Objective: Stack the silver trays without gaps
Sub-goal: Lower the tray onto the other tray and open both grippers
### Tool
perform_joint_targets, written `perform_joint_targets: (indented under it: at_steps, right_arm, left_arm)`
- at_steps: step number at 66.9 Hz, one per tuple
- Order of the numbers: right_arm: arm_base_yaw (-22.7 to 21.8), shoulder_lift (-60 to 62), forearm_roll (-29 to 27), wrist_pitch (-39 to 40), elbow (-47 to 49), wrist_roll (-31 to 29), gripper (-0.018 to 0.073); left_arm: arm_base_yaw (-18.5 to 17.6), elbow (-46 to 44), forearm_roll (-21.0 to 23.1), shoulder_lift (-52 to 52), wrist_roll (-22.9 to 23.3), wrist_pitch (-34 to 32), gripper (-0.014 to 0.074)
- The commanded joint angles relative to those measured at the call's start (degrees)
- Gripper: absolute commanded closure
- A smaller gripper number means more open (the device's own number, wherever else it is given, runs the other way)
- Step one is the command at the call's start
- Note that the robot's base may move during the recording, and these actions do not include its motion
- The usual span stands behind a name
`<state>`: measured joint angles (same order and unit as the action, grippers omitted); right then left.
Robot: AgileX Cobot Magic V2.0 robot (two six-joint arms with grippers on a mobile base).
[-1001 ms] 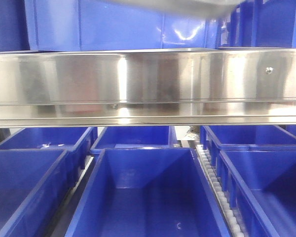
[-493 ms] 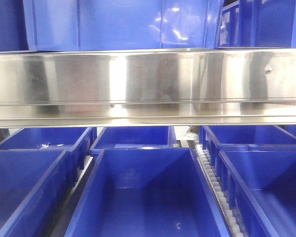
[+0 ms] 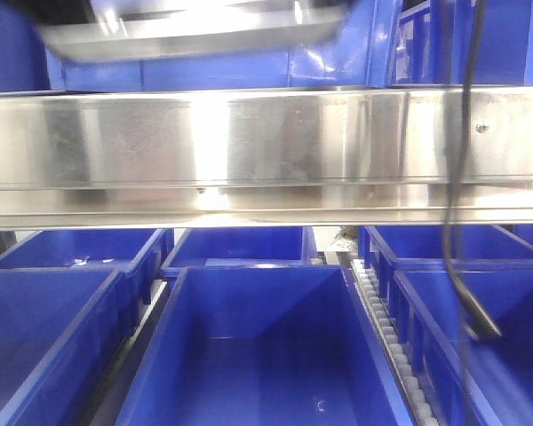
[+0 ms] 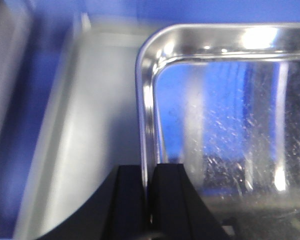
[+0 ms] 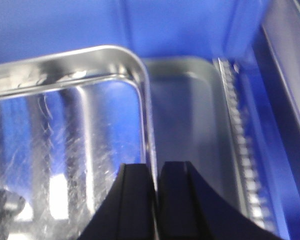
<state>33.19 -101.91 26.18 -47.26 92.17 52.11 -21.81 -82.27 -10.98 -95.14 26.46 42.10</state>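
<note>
A silver tray (image 3: 186, 34) shows blurred at the top of the front view, above the steel rail, tilted and held in the air. My left gripper (image 4: 148, 172) is shut on its left rim (image 4: 142, 120). My right gripper (image 5: 156, 172) is shut on its right rim (image 5: 149, 125). The tray's shiny scratched floor (image 4: 230, 115) fills about half of each wrist view (image 5: 65, 140). A second silver tray (image 4: 85, 130) lies below it in a blue bin, seen past the held rim in both wrist views (image 5: 190, 110).
A long shiny steel rail (image 3: 266, 151) with a screw crosses the front view. Blue bins (image 3: 266, 346) stand in rows below it and more behind it. A roller track (image 3: 386, 337) runs between bins. A black cable (image 3: 457, 204) hangs at the right.
The held tray has come into the top of the front view, blurred with motion. A black cable now hangs down at the right. Half a second ago neither showed.
</note>
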Motion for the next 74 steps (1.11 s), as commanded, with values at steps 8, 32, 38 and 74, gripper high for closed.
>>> perform_joint_targets:
  at_steps: [8, 32, 38, 74]
  right_arm:
    - [0.8, -1.1, -2.9, 10.0, 1.0, -0.3, 0.0563]
    - [0.5, -1.9, -2.9, 7.6, 1.0, -0.3, 0.0323]
    - [0.5, -1.9, -2.6, 5.6, 1.0, -0.3, 0.027]
    - [0.5, -1.9, -0.2, 0.8, 1.0, -0.3, 0.0271]
  left_arm:
    - [-1.2, -0.9, 4.2, -1.0, -1.0, -3.9, 0.0612]
    - [-1.2, -0.9, 1.4, -1.1, -0.9, -4.2, 0.0434]
    - [-1.2, -0.9, 1.1, -1.1, -0.9, -3.9, 0.0316]
    - [-1.2, -0.9, -4.8, -1.1, 2.6, -1.6, 0.0253]
